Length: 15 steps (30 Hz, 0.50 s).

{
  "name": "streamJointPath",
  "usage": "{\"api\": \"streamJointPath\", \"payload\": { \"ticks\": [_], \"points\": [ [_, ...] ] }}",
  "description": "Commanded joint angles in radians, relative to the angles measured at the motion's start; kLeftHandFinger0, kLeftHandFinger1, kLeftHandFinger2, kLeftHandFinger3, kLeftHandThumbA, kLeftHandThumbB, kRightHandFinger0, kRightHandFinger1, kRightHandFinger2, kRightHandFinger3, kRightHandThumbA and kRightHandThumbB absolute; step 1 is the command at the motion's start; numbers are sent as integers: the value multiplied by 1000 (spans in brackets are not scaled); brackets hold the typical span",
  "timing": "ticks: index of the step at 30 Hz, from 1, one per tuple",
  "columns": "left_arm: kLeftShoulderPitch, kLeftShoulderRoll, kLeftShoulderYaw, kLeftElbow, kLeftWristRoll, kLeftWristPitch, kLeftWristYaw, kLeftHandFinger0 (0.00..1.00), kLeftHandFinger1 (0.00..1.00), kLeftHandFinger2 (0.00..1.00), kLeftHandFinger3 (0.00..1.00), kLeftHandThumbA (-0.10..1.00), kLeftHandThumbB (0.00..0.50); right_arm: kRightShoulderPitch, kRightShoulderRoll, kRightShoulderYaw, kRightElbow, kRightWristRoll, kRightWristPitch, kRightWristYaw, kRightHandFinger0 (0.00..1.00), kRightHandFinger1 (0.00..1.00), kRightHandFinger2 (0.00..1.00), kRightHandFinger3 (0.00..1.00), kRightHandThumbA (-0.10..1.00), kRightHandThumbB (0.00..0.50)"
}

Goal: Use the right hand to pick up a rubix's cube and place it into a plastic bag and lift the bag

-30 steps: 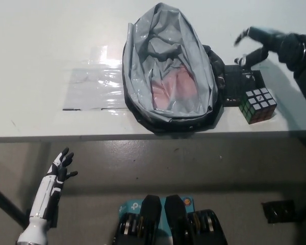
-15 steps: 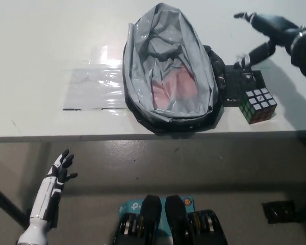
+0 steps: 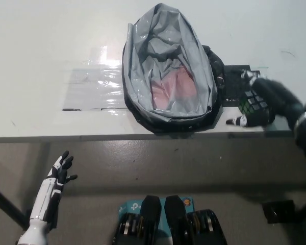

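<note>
One multicoloured, black-edged rubix's cube [image 3: 251, 100] shows beneath right hand [image 3: 260, 104].

Only one view here, from the camera on my head, pointing steeply down. It takes in the white table [image 3: 51, 41] across the top half, its near edge running straight across the middle, and the grey floor [image 3: 158, 168] below. Table stuff sits fairly close, so nothing gets shared with another view.

We note the crinkled grey plastic bag [image 3: 166, 56] looks glossy; the clear plastic sheet [image 3: 92, 89] shines on the matt, smooth white table [image 3: 41, 41].
</note>
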Motion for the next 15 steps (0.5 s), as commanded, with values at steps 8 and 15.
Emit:
{"api": "streamJointPath", "payload": {
  "ticks": [8,15],
  "points": [
    [6,19,15,-29,2,-48,3,850,1000,1000,1000,1000,160,92,124,-195,-172,-1,-1,-264,1000,1000,1000,1000,1000,500],
    [4,19,20,-37,-1,-43,2,844,1000,1000,1000,1000,170,78,126,-178,-135,-125,-5,-378,1000,1000,1000,1000,1000,487]
  ]
}}
